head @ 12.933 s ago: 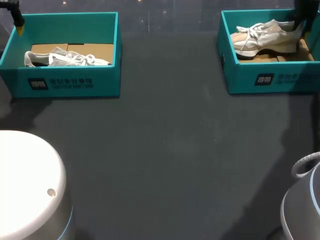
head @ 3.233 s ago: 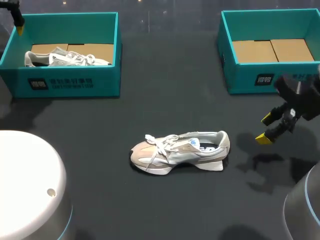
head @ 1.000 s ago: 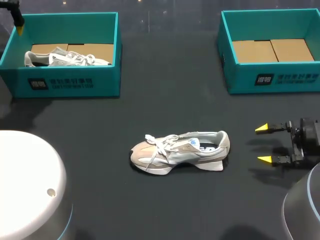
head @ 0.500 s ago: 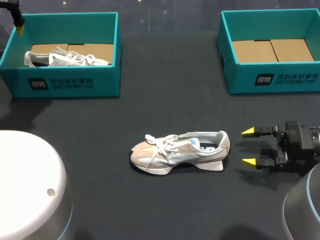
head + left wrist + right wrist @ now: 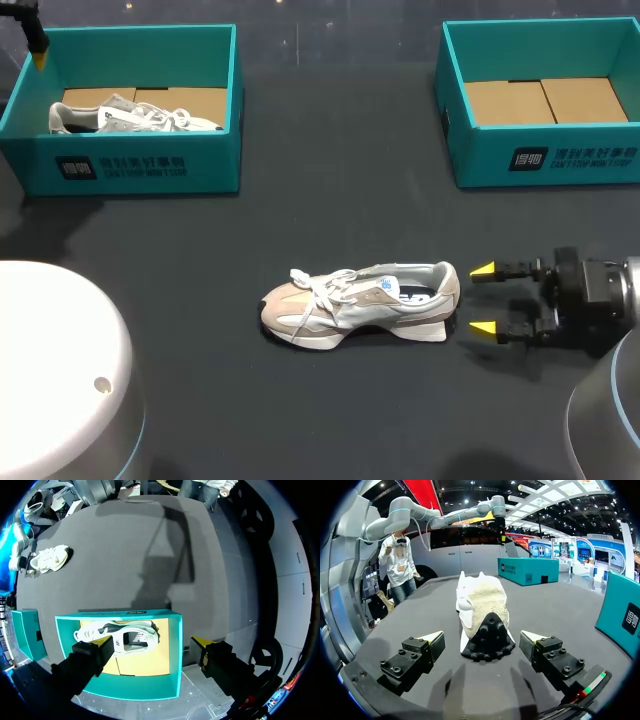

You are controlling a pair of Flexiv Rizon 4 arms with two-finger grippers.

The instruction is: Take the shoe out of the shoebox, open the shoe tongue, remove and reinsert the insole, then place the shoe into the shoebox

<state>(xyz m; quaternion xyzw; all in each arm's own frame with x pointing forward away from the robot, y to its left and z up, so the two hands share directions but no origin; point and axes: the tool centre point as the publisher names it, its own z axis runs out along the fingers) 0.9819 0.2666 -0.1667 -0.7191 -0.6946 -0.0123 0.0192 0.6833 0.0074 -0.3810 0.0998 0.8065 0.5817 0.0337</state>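
A beige and white shoe (image 5: 360, 303) lies on its sole in the middle of the dark table, toe to the left and heel to the right. My right gripper (image 5: 483, 298) is open, low over the table just right of the heel, fingers pointing at it. In the right wrist view the heel (image 5: 482, 605) stands straight ahead of the right gripper (image 5: 482, 637), not between its fingertips. The right teal shoebox (image 5: 540, 160) holds only cardboard. My left gripper (image 5: 152, 641) hangs open high above the left teal shoebox (image 5: 172, 655), which holds a second shoe (image 5: 127, 637).
The left shoebox (image 5: 130, 165) sits at the back left with the grey-white shoe (image 5: 130, 117) inside. Bare dark table stretches between the two boxes and in front of the shoe. My arms' rounded bases fill the front corners.
My right gripper has moved left, low along the table, closing the gap to the shoe's heel. The shoe has moved from the right shoebox to the table; the left arm has not moved.
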